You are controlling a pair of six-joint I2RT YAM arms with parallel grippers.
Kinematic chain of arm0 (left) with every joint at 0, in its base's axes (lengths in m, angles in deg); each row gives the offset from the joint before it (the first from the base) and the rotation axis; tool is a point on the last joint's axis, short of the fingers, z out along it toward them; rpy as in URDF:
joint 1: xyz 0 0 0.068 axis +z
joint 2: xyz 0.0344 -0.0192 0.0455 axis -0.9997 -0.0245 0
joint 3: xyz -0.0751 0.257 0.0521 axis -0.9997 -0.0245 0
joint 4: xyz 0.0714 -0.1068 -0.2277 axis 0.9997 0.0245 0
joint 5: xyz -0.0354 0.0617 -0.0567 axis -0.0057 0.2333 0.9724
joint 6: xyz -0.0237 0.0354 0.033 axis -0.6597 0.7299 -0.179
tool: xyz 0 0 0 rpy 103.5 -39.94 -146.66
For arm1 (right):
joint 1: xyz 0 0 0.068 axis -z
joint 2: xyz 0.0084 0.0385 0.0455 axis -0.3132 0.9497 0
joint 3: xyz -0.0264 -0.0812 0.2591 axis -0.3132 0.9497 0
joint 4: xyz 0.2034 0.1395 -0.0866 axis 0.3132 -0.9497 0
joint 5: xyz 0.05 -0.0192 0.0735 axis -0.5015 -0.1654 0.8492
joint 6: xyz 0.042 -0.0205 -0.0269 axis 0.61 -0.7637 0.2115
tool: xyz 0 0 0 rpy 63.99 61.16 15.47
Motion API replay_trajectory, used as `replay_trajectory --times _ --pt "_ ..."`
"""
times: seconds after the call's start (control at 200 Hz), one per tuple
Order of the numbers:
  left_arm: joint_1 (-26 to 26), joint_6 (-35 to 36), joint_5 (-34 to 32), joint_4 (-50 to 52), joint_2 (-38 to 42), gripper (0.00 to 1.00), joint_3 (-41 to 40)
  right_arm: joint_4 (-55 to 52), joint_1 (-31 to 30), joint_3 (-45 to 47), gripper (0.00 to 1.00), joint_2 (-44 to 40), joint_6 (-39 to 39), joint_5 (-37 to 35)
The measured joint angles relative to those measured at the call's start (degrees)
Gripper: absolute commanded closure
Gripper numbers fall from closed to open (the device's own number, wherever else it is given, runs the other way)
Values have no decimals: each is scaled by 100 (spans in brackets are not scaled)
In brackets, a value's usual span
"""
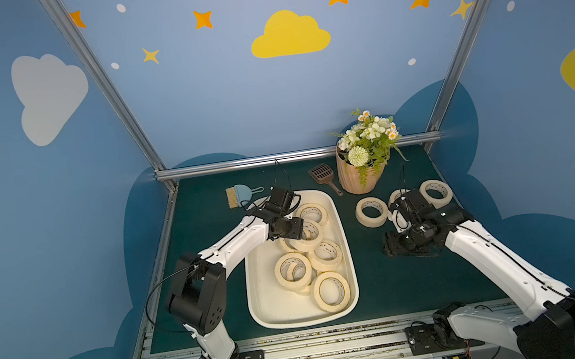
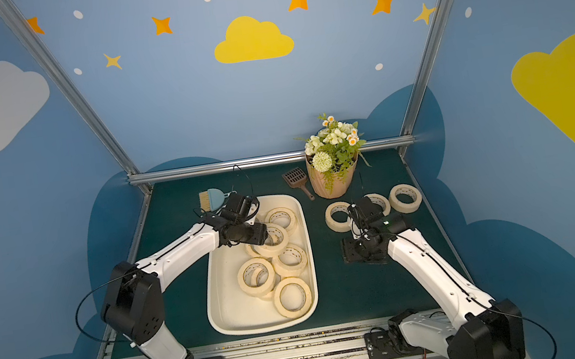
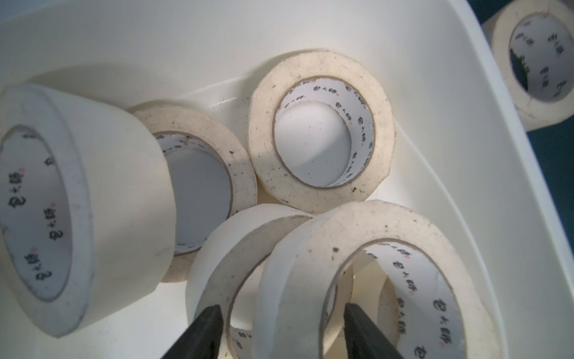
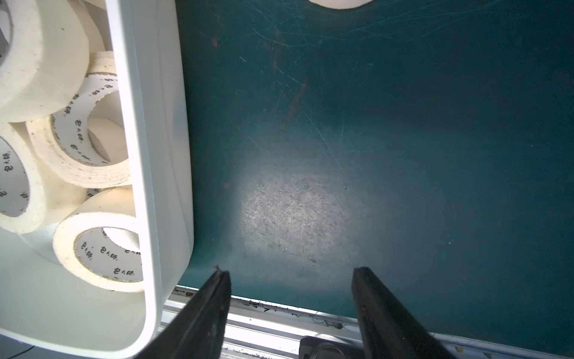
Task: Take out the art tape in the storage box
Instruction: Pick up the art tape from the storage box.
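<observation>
In the storage box (image 1: 273, 302), mid-counter, most of the art tape (image 1: 320, 266) is already gathered. At least six rolls lie there, some stacked and leaning. The left claw (image 3: 282, 306) reaches in, its fingers straddling the wall of one tilted roll (image 3: 298, 264); whether they pinch it I cannot tell. Out on the counter (image 1: 391, 288) lie three rolls (image 2: 331, 224), near the right claw (image 4: 291, 270), which hangs open and empty. Roughly two thirds looks done.
</observation>
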Motion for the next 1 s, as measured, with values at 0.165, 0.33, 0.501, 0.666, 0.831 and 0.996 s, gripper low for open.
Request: replay_trajectory --times 0.165,0.33,0.501,0.666,0.831,0.996 --pt "-48 11 -70 114 -44 82 20 7 -306 -127 33 212 81 63" --pt "-243 66 -232 321 129 86 79 138 -885 -713 33 671 236 120" --pt "-636 81 -330 463 520 86 199 398 -1543 -1624 33 1390 415 142" --pt "-964 74 -378 472 616 86 278 654 -1893 -2302 34 2061 557 190" --pt "-1045 50 -407 520 619 86 278 793 -1987 -2544 46 2455 675 245" --pt "-1056 -15 -472 555 772 84 168 833 -1967 -2564 72 2636 780 225"
